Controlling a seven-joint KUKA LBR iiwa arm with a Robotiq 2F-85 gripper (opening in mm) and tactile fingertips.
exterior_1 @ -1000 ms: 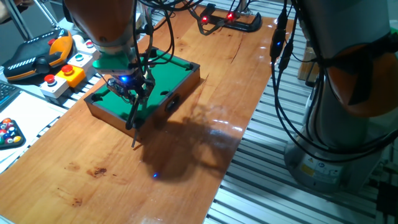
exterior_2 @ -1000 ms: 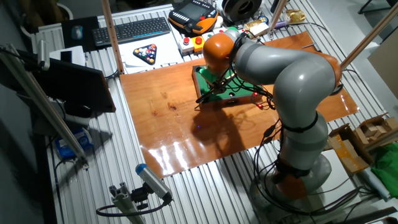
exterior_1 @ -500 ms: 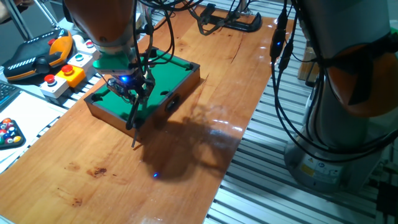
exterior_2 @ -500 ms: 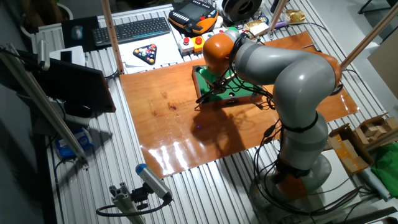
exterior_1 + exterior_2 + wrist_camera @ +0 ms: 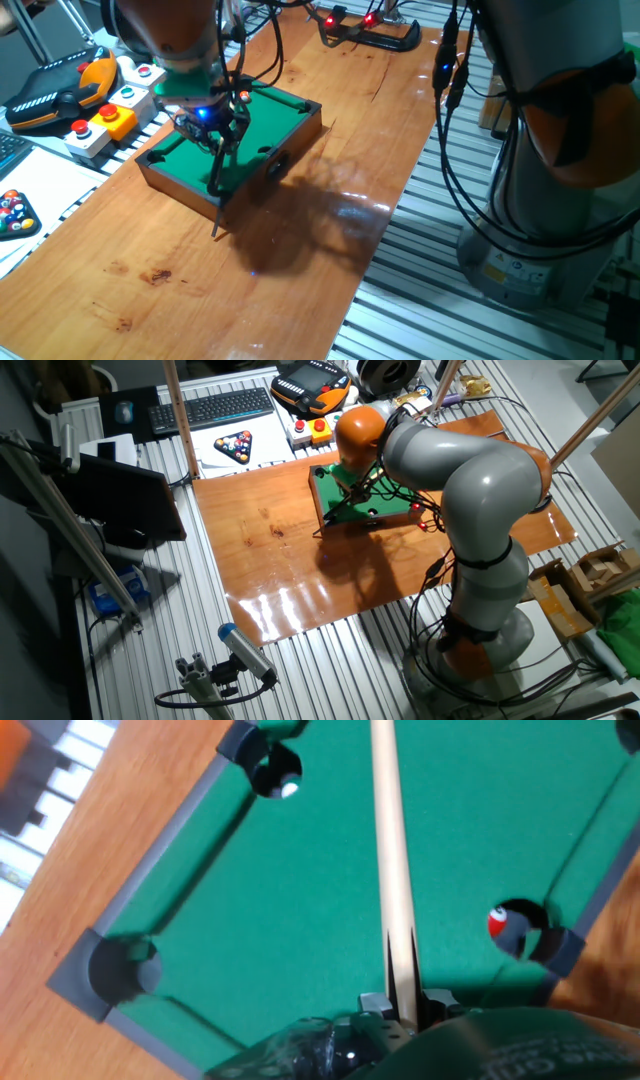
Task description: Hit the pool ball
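Claw pinched on cue stick, w/ stick running straight out from the fingers over the green felt. In one fixed view, claw hangs over mini pool table, cue slanting down past its near rail to the desk. Pool ball, red w/ glossy spot, just right of cue, sitting down inside side pocket on right rail. Left of claw, corner pocket shows nothing inside. Farther ahead-left, another pocket w/ small white glint in it; can't tell what. Beyond table to claw's left: red push-buttons, and racked numbered balls in black triangle.
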